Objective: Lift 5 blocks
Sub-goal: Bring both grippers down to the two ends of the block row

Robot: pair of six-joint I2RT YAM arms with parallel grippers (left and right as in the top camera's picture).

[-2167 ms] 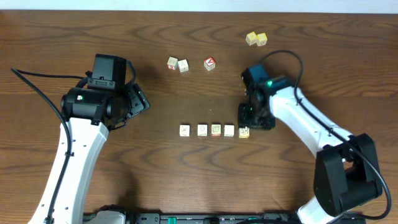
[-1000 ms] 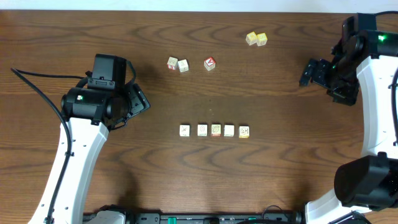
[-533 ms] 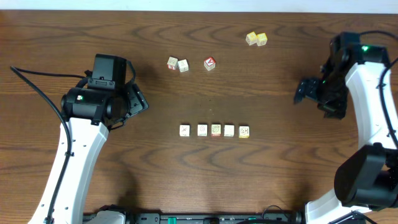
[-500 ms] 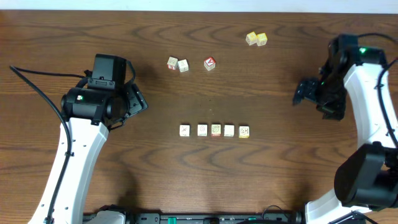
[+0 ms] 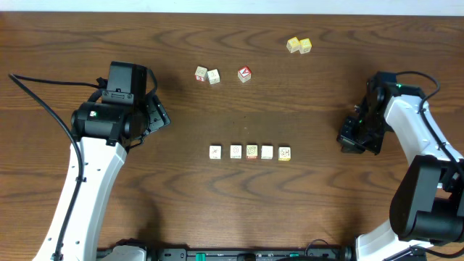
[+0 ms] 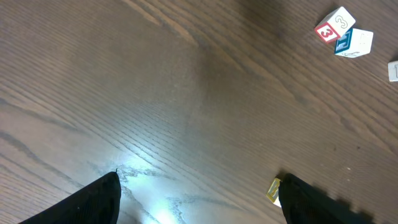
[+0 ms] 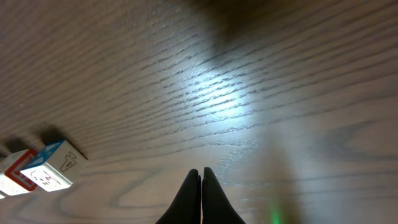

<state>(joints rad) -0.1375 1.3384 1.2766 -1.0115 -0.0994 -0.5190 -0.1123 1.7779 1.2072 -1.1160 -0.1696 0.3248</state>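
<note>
Five blocks [image 5: 251, 151] are showing cream faces with small dark prints; two yellow cubes [image 5: 299, 45] are showing plain sides; the table [image 5: 326, 203] is displaying dark brown woodgrain.

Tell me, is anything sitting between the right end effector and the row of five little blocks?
No. In the overhead view, only bare wooden table lies between the right end effector and the row of blocks.
</note>
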